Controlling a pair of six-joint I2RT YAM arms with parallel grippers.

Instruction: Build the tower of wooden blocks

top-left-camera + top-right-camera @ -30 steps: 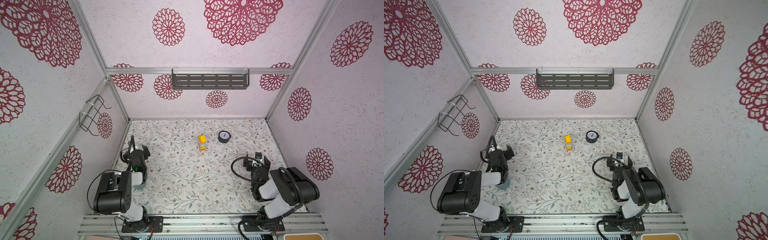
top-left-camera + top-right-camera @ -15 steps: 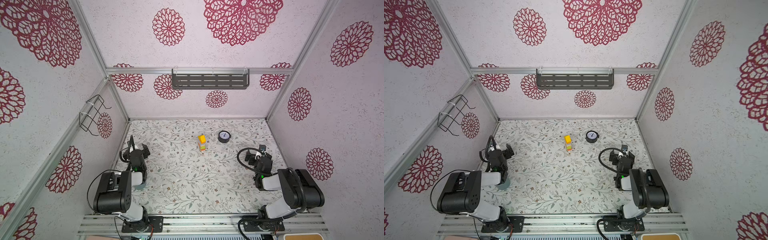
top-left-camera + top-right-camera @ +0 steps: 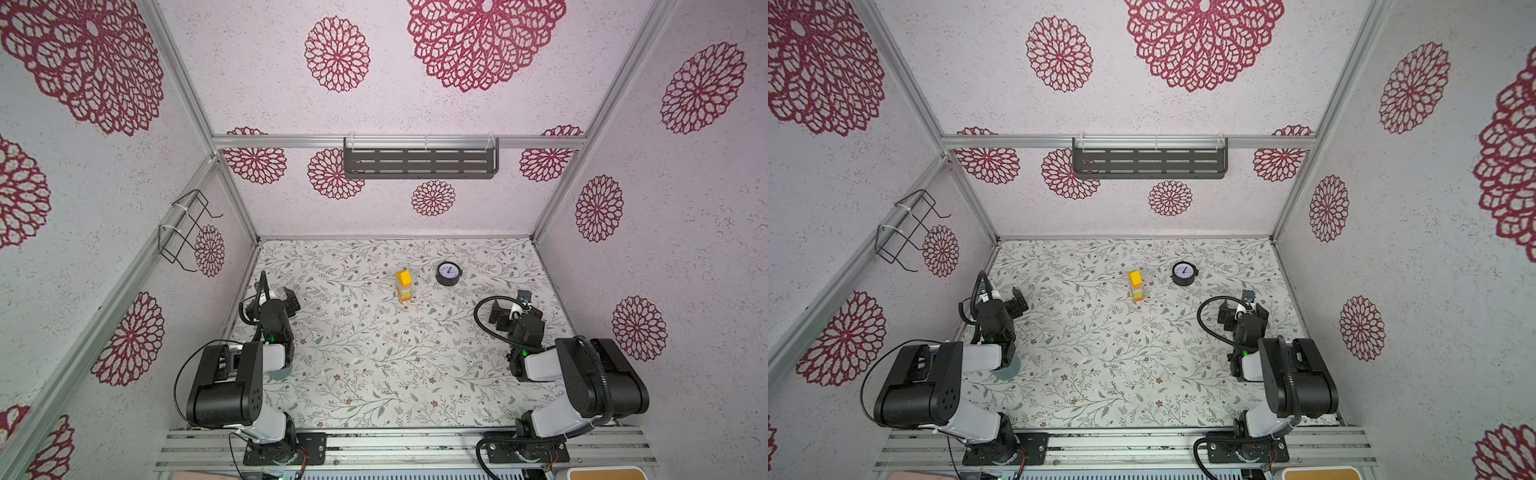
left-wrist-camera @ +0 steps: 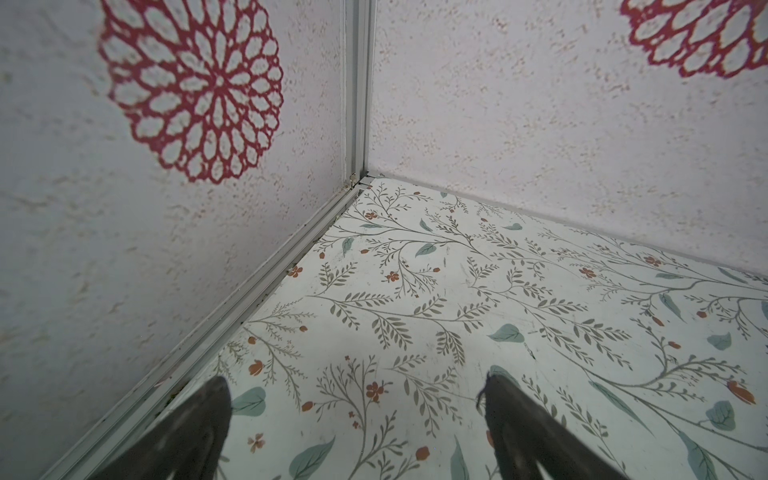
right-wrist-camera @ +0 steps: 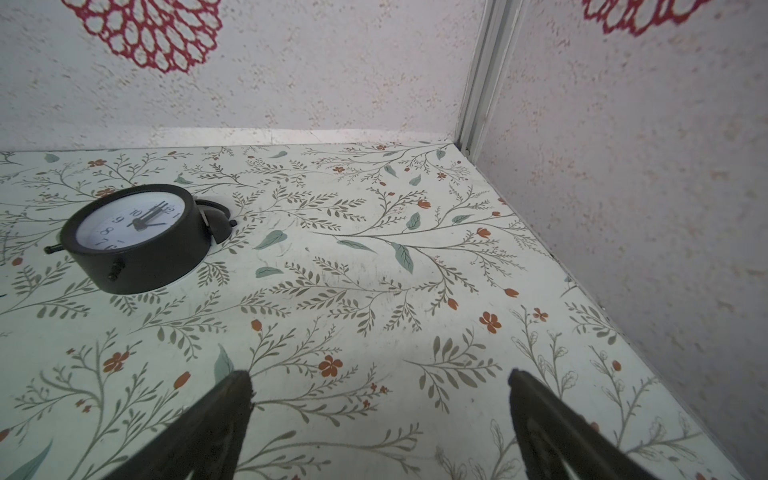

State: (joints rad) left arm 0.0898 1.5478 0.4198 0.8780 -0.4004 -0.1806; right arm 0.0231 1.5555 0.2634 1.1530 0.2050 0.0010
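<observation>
At the far middle of the tabletop (image 3: 374, 374), with the clock (image 3: 449, 273) at its two o'clock, the tower (image 3: 404, 286) stands alone; my left gripper (image 4: 353, 390) and right gripper (image 5: 380, 378) are wide and empty, so I fear any careless arm sweep could topple it.

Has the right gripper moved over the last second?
Yes. Judged against the unmoved clock, the right gripper has shifted toward the back wall in both top views, with its jaws open.

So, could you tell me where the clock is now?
In both top views the clock lies face-up at the back of the table, just right of the tower.
</observation>
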